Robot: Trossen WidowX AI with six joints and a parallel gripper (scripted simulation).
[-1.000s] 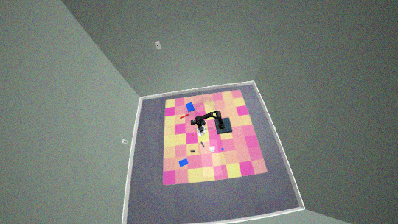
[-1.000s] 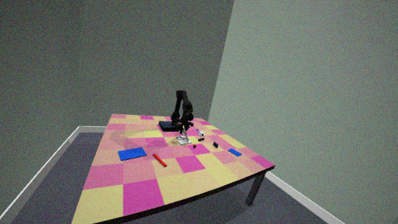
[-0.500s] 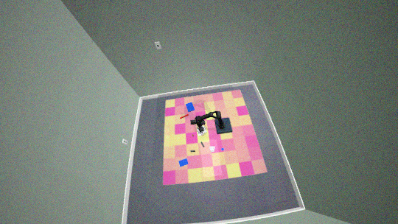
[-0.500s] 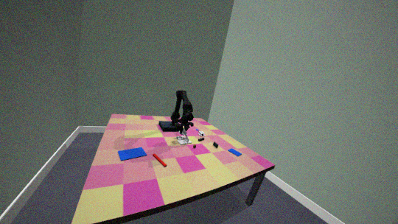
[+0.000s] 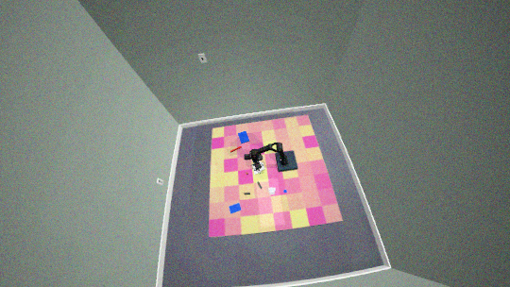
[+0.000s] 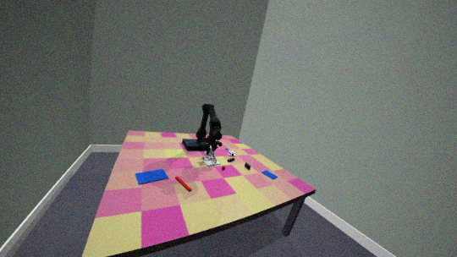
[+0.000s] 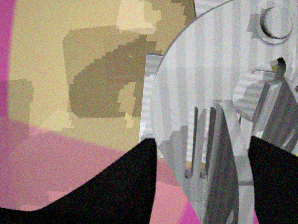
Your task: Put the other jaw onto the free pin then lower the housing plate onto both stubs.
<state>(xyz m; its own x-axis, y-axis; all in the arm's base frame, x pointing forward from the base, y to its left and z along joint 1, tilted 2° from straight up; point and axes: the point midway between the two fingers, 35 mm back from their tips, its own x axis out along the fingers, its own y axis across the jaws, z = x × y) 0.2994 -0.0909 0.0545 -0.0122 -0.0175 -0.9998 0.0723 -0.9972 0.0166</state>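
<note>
My gripper is shut on a pale grey jaw by its upright grip. The jaw is a broad curved piece with a round boss and slots. It hangs over the white base, covering most of it in the wrist view. Further grey parts show beyond it at the right there, but I cannot tell the seated jaw, the pins or whether teeth mesh. A small white piece, apparently the housing plate, lies apart on the table.
A large blue sheet and a red stick lie on one side. Two small black blocks, a smaller blue sheet and a small blue dot lie on the other. The dark arm base stands behind.
</note>
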